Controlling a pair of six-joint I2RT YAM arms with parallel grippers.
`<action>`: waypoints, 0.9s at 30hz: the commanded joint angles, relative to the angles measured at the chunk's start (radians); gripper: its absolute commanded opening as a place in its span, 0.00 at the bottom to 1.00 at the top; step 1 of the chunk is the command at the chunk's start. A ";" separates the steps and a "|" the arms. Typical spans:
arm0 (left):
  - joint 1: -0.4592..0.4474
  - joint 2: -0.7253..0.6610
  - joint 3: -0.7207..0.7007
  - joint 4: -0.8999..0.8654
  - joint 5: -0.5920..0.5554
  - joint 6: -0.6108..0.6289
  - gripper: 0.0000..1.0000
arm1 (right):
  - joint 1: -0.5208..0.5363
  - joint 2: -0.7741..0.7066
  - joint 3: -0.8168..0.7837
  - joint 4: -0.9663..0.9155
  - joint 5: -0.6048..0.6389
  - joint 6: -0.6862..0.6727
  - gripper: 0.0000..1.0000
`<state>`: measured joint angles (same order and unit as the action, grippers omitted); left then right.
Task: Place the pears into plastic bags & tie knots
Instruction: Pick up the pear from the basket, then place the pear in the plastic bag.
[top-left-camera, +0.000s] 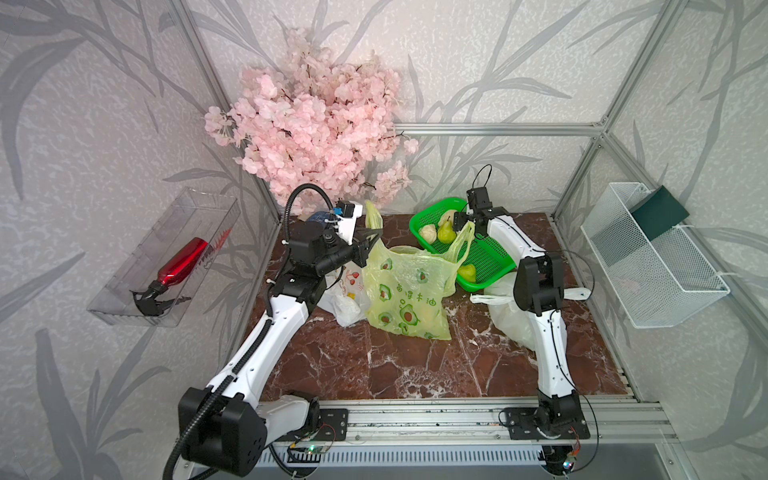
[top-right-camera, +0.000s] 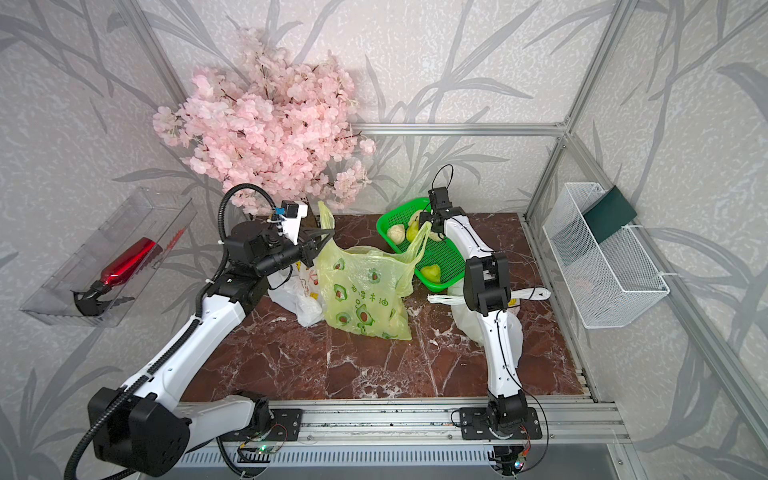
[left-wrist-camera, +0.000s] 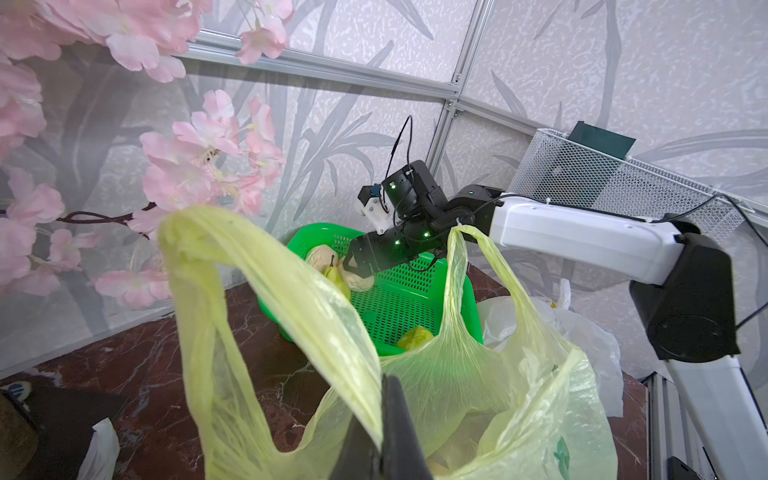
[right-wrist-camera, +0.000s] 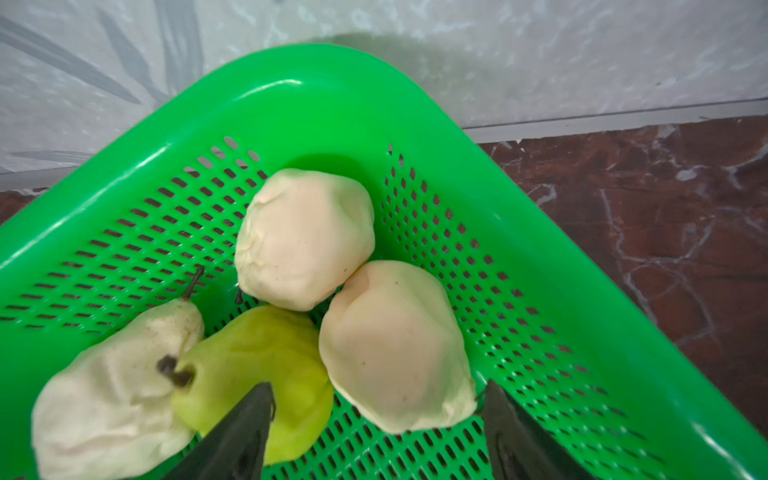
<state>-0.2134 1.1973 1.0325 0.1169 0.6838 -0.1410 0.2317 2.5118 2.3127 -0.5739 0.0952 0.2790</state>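
Green basket: four pears under my right fingers, touching. My left fingers clamp the avocado-print bag handle; other handle stands free beside my right arm. White bags flank it.

Walls: I see grey leaf-print wallpaper.
Tabletop: red-brown marble.
Frame: aluminium rails.
Corner: pink blossoms.

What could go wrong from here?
1. The far handle of the yellow-green bag stands free close to the right arm; lifting a pear may drag the bag or tear it from the left gripper.
2. The right gripper, open, straddles a pale pear touching the green pear; closing may pinch both.
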 joint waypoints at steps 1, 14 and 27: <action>-0.001 -0.030 0.005 0.006 0.025 0.028 0.00 | 0.003 0.091 0.114 -0.105 0.036 -0.007 0.78; -0.001 -0.049 -0.018 -0.018 0.020 0.050 0.00 | 0.013 -0.080 0.010 -0.122 -0.002 -0.046 0.33; 0.006 -0.057 -0.026 -0.052 0.030 0.098 0.00 | 0.044 -0.768 -0.655 0.158 -0.184 0.099 0.29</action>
<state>-0.2131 1.1660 1.0122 0.0715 0.6933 -0.0769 0.2668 1.8603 1.7039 -0.4980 -0.0269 0.3187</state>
